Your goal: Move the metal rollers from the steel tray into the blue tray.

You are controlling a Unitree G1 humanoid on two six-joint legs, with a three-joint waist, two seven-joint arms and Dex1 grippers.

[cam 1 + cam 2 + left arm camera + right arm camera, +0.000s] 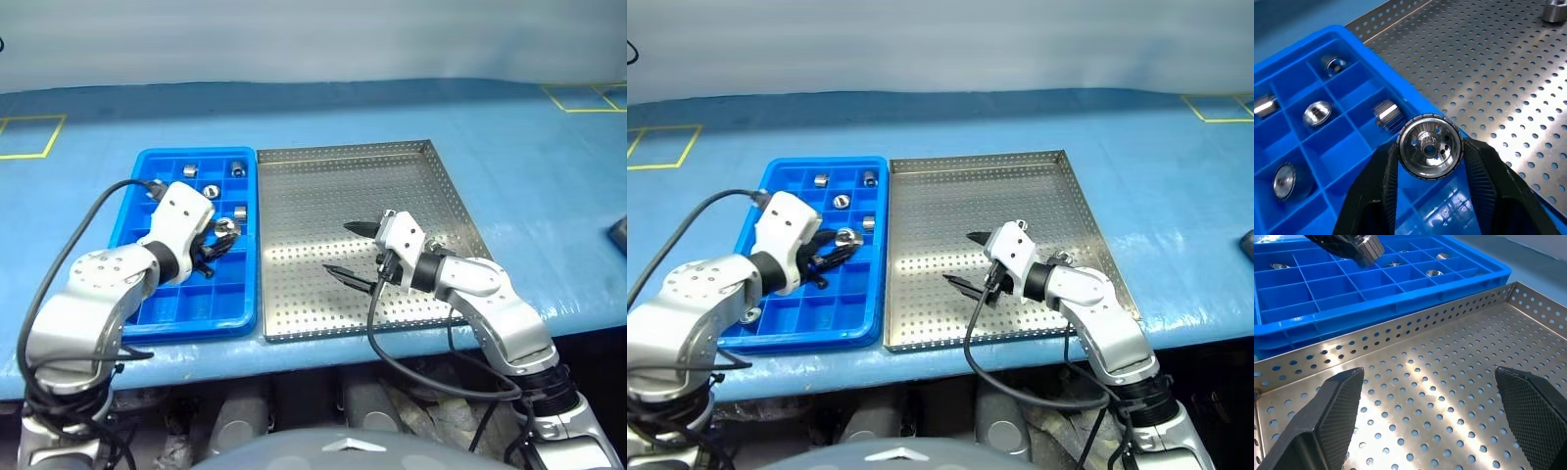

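You have a blue-covered table (pixel 323 117) carrying the blue tray (pixel 147 315) and the steel tray (pixel 446 186) side by side, seemingly touching; yellow tape squares (pixel 29 137) mark its far corners.

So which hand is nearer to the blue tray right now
The left. The left hand hangs over the blue tray, shut on a metal roller. The right hand is open above the steel tray, beside the blue one.

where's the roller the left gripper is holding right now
The metal roller is pinched in the left gripper, held over the blue tray near its edge beside the steel tray.
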